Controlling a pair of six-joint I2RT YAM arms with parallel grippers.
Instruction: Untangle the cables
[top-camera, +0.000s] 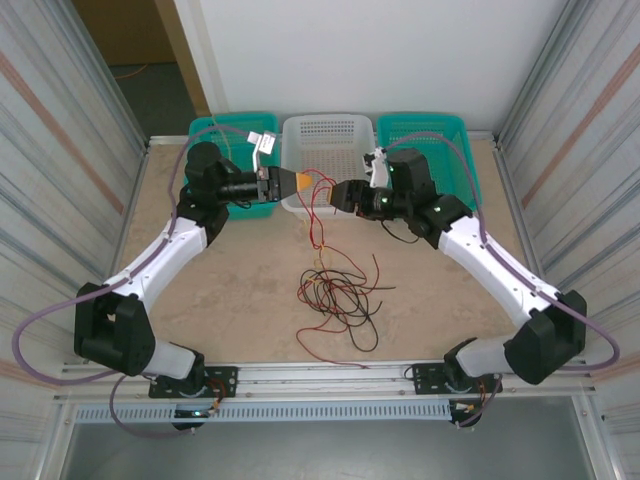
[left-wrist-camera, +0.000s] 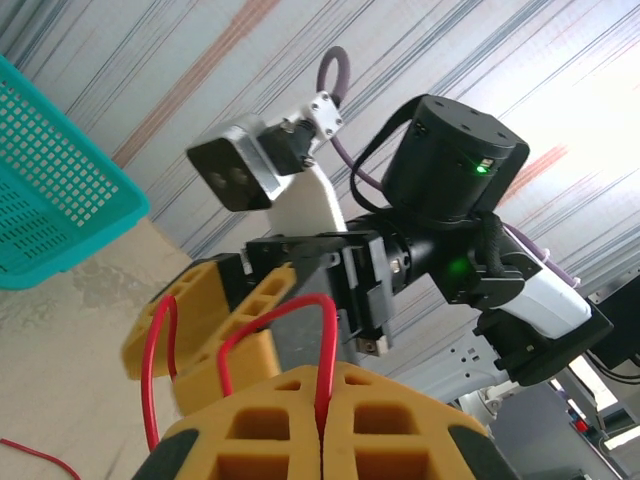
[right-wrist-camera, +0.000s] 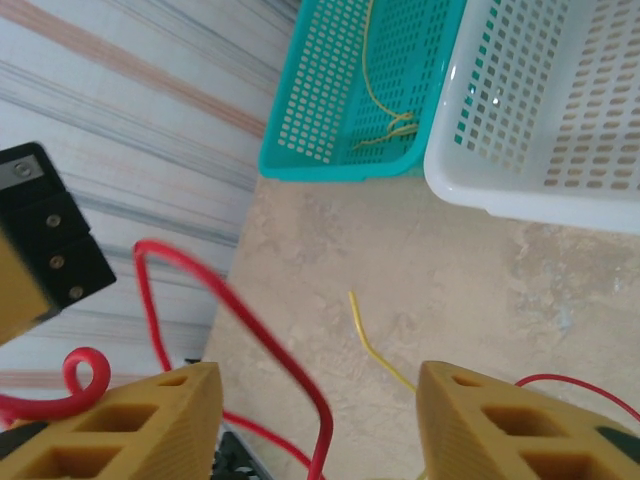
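Two arms reach over the beige marbled desk (top-camera: 200, 300), and their hands meet near its far edge, just in front of a white perforated plastic basket (top-camera: 330, 135). A teal plastic mesh basket (top-camera: 232, 135) stands on the left of the white one and a second teal mesh basket (top-camera: 425, 135) on its right.

The thin red, black and pale yellow cables (top-camera: 335, 295) lie mostly in a loose tangle of loops on the middle of the desk, between the two arms and nearer than the hands. A red cable (top-camera: 318, 225) rises from this tangle towards the hands.

The left hand (top-camera: 305, 183) has its yellow ribbed fingers (left-wrist-camera: 250, 430) pressed fully together. In the left wrist view the red cable (left-wrist-camera: 325, 340) is pinched in the seam between them, then arches up and over in a loop.

The right hand (top-camera: 342, 194) faces the left one, close to it. Its yellow fingers (right-wrist-camera: 150, 420) stand well apart in the right wrist view. The red cable (right-wrist-camera: 290, 375) passes down through the gap, and I cannot tell whether it touches either finger; nothing is clamped.

Beyond that gap a pale yellow strand (right-wrist-camera: 372, 345) lies on the desk. Another yellow strand (right-wrist-camera: 375, 90) lies inside the left teal basket.
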